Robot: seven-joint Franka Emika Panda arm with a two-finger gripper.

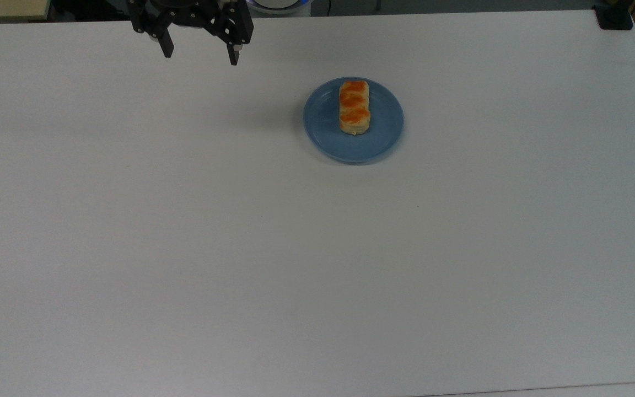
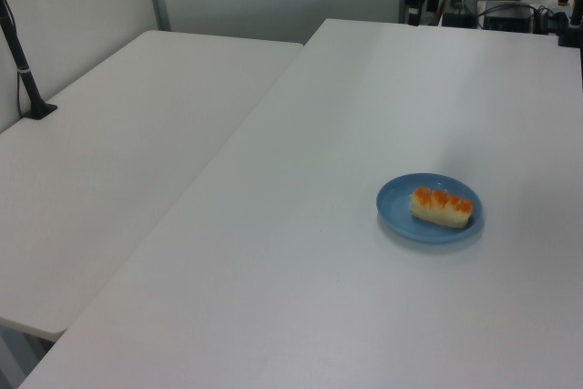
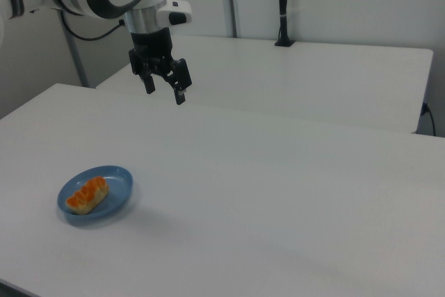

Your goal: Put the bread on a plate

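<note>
The bread (image 1: 354,108) lies on the plate (image 1: 383,135), lengthwise toward twelve o'clock in the top view, its far end near the plate's rim at twelve. The plate sits on the white bench (image 1: 317,248). The claw (image 1: 200,54) hangs at about ten o'clock from the plate in the top view, well apart from it, released, with its two fingers (image 3: 179,92) spread and nothing between them.
</note>
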